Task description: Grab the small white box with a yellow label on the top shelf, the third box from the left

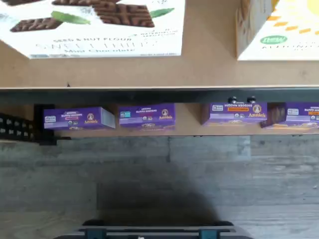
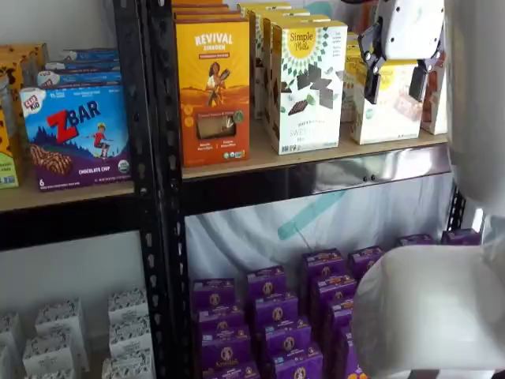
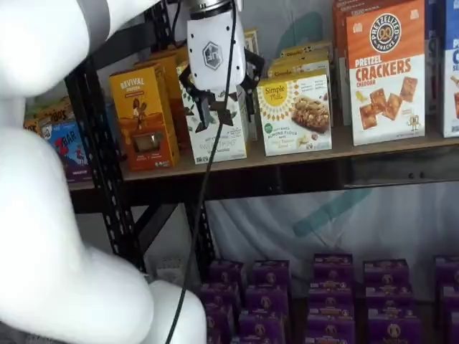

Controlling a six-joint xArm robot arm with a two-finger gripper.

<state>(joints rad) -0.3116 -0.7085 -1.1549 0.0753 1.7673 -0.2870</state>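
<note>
The gripper (image 3: pixel 219 97), fingers spread and empty, is hovering before the top shelf (image 3: pixel 301 159), where the small white box (image 3: pixel 295 115) is standing near the front edge; light, stiff cardboard, it looks best pinched across its side panels.

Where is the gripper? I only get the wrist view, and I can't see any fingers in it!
Observer: It shows in both shelf views. The gripper hangs in front of the top shelf, fingers apart, holding nothing.
Operator: What's on the front of the small white box? I only see its top.
Observer: The small white box has a round yellow logo and a picture of a brown, nutty bar.
Operator: What's on its other side, away from the chocolate one?
Observer: A taller orange-and-white crackers box stands there.
</note>
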